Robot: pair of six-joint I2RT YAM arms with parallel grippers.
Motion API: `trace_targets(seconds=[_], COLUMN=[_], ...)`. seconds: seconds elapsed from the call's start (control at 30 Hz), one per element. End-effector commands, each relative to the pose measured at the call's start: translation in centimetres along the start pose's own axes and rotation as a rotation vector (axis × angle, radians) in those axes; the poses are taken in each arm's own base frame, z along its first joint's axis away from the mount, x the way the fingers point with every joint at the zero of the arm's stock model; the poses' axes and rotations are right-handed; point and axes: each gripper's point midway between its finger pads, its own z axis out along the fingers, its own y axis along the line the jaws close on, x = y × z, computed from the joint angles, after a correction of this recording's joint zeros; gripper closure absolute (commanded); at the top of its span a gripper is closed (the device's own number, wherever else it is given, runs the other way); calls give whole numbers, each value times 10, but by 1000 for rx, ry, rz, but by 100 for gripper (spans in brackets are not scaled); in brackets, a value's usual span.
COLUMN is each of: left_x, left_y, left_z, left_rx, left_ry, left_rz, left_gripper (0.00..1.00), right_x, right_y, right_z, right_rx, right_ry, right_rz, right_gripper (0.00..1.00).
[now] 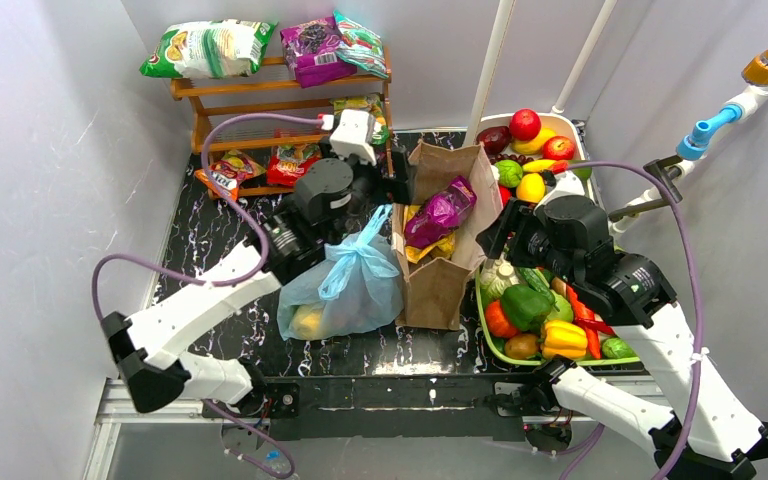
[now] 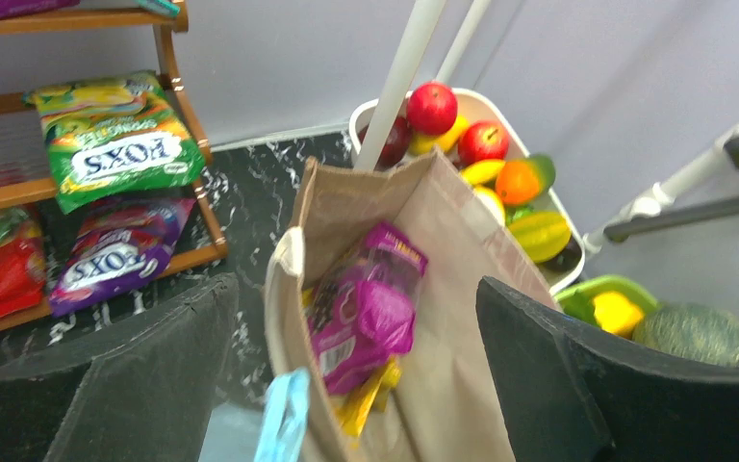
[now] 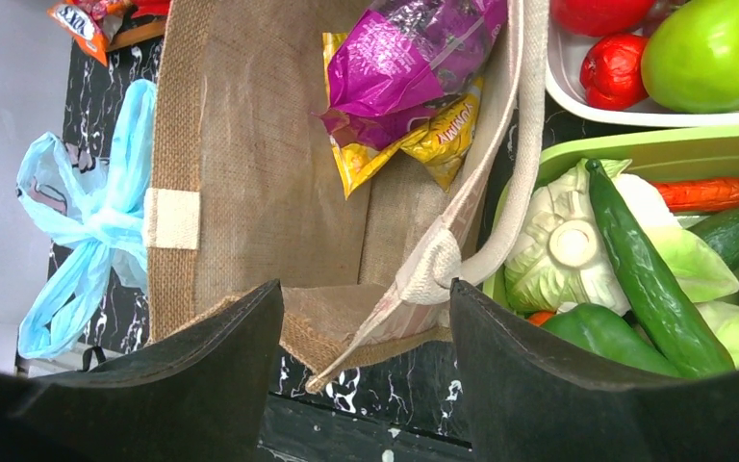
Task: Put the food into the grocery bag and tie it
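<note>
Food (image 1: 307, 322) — dim yellow blur inside knotted grocery bag (image 1: 352, 288)

Left claw (image 2: 353, 289) was wide open, black fingers (image 2: 144, 375) on either side of an open brown woven bag (image 2: 443, 250). Inside it sat a shiny purple snack packet (image 2: 366, 308) over a yellow one (image 2: 366, 399). Behind was a white tub (image 2: 358, 120) of glossy red, orange and yellow fruit (image 2: 432, 106). Off left, a green FOX'S packet (image 2: 115, 140) lay on a wooden shelf (image 2: 166, 58).

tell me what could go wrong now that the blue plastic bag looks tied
The left gripper, open, hangs over the stiff brown bag beside the thin light-blue plastic bag; withdrawing could tip either. The right gripper, open, sits above the brown bag's pale fabric handle and might snag it.
</note>
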Motion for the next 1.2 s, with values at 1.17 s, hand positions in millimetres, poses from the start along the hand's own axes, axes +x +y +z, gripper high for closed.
trace_targets(seconds=[1.17], left_x=[110], left_y=[91], left_z=[-183], left_rx=[49], left_ry=[547], left_rz=[212], left_gripper=[16], right_x=[8], right_y=[120], right_z=[-41], right_rx=[-778], right_ry=[103], right_rz=[-531], right_gripper=[25])
